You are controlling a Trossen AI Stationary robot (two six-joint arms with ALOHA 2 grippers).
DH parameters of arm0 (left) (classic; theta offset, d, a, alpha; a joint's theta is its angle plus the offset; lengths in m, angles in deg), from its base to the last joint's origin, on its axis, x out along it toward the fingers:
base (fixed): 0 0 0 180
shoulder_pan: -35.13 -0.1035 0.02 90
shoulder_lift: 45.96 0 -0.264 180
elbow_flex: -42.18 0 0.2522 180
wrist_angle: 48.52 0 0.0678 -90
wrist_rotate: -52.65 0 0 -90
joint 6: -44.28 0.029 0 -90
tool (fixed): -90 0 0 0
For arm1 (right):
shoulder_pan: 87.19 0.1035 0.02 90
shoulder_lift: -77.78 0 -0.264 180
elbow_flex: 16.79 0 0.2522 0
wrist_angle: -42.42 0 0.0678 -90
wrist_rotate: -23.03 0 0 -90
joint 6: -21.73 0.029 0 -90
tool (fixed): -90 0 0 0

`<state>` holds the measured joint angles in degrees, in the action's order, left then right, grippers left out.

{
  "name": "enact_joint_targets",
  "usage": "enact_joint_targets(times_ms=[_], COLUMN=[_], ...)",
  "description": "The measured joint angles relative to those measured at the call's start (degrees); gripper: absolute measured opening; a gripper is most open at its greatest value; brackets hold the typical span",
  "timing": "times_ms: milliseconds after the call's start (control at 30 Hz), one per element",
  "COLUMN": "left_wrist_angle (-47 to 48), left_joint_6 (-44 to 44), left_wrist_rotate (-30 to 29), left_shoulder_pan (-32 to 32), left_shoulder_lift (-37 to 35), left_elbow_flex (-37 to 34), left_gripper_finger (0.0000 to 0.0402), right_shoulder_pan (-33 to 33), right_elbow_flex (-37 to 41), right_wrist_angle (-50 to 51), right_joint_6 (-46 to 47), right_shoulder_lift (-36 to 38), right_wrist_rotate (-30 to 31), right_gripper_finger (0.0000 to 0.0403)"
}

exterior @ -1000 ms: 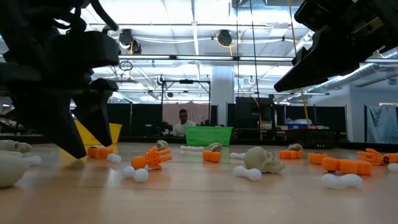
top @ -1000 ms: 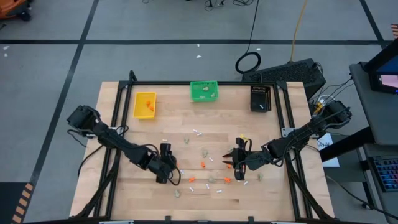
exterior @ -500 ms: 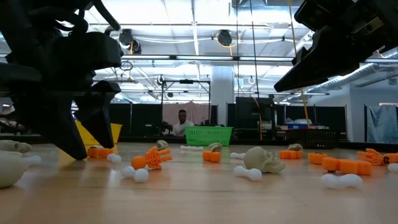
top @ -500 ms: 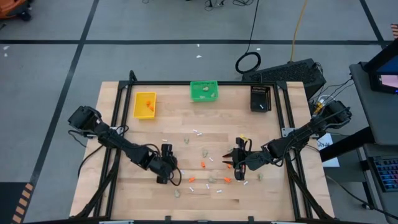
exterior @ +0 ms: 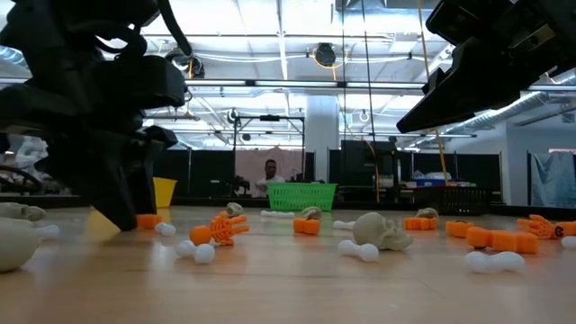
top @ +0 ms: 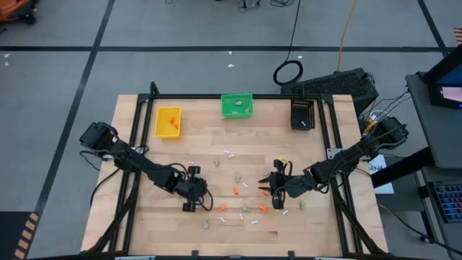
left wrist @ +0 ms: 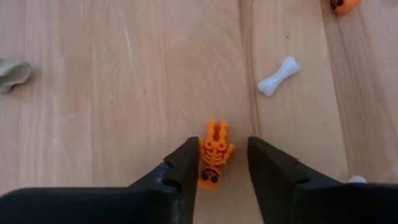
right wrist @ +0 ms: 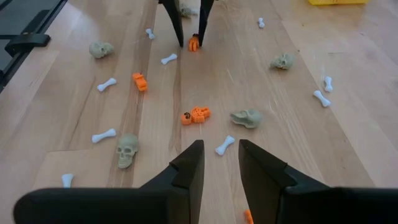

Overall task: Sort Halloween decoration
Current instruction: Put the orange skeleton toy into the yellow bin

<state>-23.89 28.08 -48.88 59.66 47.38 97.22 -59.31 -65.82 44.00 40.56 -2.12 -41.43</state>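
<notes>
Halloween decoration lies scattered on the wooden table: orange bits (top: pixel 235 191), beige skulls (right wrist: pixel 127 151) and white bones (right wrist: pixel 224 144). My left gripper (left wrist: pixel 222 163) stands at the table's near left, tipped steeply down. Its fingers are narrowly open on either side of an orange skeleton (left wrist: pixel 213 155) that lies flat on the wood. The right wrist view shows the same skeleton (right wrist: pixel 194 43) between those fingers. My right gripper (right wrist: pixel 219 163) hovers above the near right part of the table (top: pixel 263 188), its fingers a little apart with nothing between them. My left gripper comes from above, slanting down, with its fingers across the orange skeleton. One finger (left wrist: pixel 186 163) lies against the skeleton's side (left wrist: pixel 202 155); a small gap shows between the other finger (left wrist: pixel 261 163) and the piece. The skeleton rests flat on the table.
A yellow bin (top: pixel 167 121), a green bin (top: pixel 237 105) and a black bin (top: pixel 302 113) stand along the far edge. A white bone (left wrist: pixel 278 76) and a skull (left wrist: pixel 12 73) lie near my left gripper. Several more pieces lie between the two arms.
My left gripper's fingers have drawn much closer together around the orange skeleton, most of it in the last half second, and the gripper has turned slightly. The skeleton has stayed on the table.
</notes>
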Motion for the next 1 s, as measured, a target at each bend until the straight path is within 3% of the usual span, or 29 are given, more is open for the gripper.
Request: enact_joint_targets(times_ms=[367, 733, 1000], left_wrist_angle=[0.22, 1.03, 0.26], left_joint_6=[0.52, 3.08, 6.6], left_wrist_rotate=[-0.04, 0.01, -5.29], left_shoulder_pan=[-0.04, 0.45, 0.57], left_shoulder_lift=[0.02, -0.46, -6.21], left_elbow_flex=[0.0, 1.73, 1.92], left_gripper_finger=[0.004, 0.0035, 0.0035], right_shoulder_pan=[0.0, 0.0, 0.0], right_elbow_flex=[0.0, 0.0, 0.0], right_wrist_angle=[0.0, 0.0, 0.0], right_joint_6=[0.0, -0.02, -0.02], right_shoulder_lift=[0.0, 0.0, 0.0], right_wrist_rotate=[0.0, 0.0, 0.0], right_gripper_finger=[0.0089, 0.0089, 0.0089])
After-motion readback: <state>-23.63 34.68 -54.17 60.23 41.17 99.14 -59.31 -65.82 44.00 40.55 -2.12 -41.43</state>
